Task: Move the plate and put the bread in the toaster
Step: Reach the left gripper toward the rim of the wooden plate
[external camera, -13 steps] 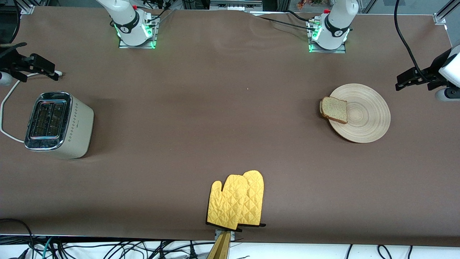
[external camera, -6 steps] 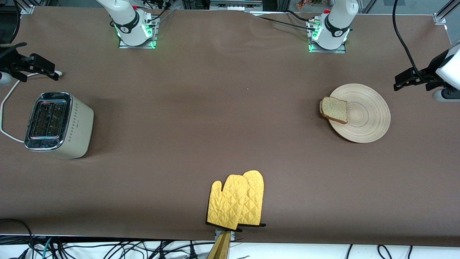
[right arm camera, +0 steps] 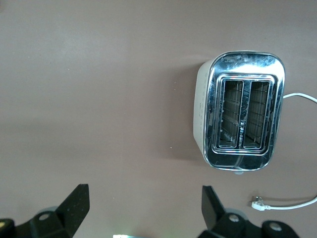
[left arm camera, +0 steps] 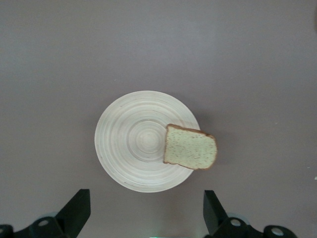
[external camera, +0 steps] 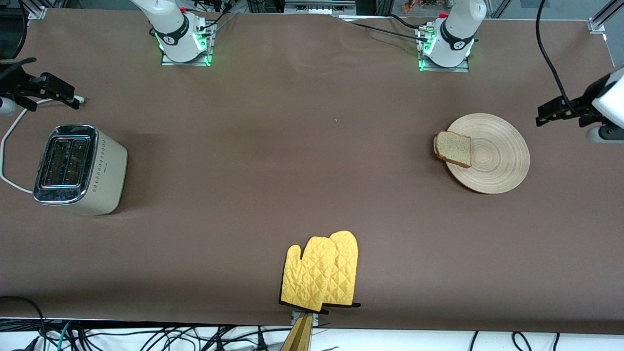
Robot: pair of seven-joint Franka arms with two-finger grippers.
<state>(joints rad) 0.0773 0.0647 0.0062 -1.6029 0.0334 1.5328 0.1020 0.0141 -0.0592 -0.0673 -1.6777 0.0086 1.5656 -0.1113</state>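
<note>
Two yellow oven mitts [external camera: 320,273] lie between toaster [external camera: 78,168] and plate [external camera: 492,153].

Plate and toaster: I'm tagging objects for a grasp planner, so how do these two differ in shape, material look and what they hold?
The plate is round, flat and pale wood with ring grain; the toaster is a boxy, cream-white body with a shiny chrome top. The plate carries the bread, overhanging its rim; the toaster's two slots look empty. The plate lies toward the left arm's end, the toaster toward the right arm's. Both rest untouched on the table.
</note>
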